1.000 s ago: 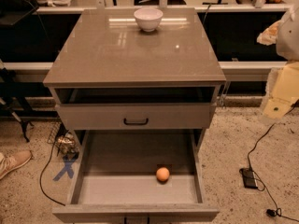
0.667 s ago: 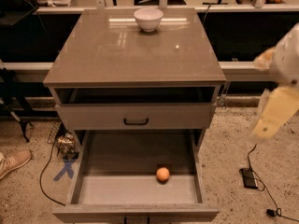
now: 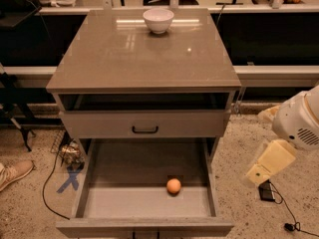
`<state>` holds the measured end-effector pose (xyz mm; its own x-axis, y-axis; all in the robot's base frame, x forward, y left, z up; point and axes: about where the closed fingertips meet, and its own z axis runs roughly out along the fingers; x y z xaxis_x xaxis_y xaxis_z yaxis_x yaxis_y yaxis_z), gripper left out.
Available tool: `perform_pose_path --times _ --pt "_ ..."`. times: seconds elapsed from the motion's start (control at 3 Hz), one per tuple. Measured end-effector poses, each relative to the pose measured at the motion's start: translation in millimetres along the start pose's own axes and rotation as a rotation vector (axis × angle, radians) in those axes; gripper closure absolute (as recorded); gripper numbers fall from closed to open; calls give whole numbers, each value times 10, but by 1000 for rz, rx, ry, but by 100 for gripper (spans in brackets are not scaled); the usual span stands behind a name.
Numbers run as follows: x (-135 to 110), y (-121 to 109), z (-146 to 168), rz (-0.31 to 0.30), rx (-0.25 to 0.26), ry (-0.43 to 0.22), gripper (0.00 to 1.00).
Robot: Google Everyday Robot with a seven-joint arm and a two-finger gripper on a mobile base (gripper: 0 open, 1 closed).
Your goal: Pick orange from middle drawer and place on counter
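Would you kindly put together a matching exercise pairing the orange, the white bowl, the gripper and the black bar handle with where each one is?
Things:
1. orange
2. white bowl
3. gripper
4. black bar handle

Places:
A. at the back of the counter
B. off to the right of the cabinet, outside it
C. inside the open middle drawer
D. on the shallower drawer front above

Pairs: 1-C, 2-A, 3-B, 4-D

The gripper [image 3: 269, 163] is being held low at the far right, angled down-left beneath the white arm [image 3: 299, 123].
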<state>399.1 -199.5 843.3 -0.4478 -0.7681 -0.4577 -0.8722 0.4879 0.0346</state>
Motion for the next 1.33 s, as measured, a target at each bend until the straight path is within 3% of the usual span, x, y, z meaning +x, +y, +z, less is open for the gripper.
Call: perform_pose_path --times 0.33,1.0,1.33 --pt "133 -59 266 39 -2 16 0" --pt "666 -557 1729 154 -24 -91 0" --pt "666 -557 1731 154 -24 -91 0"
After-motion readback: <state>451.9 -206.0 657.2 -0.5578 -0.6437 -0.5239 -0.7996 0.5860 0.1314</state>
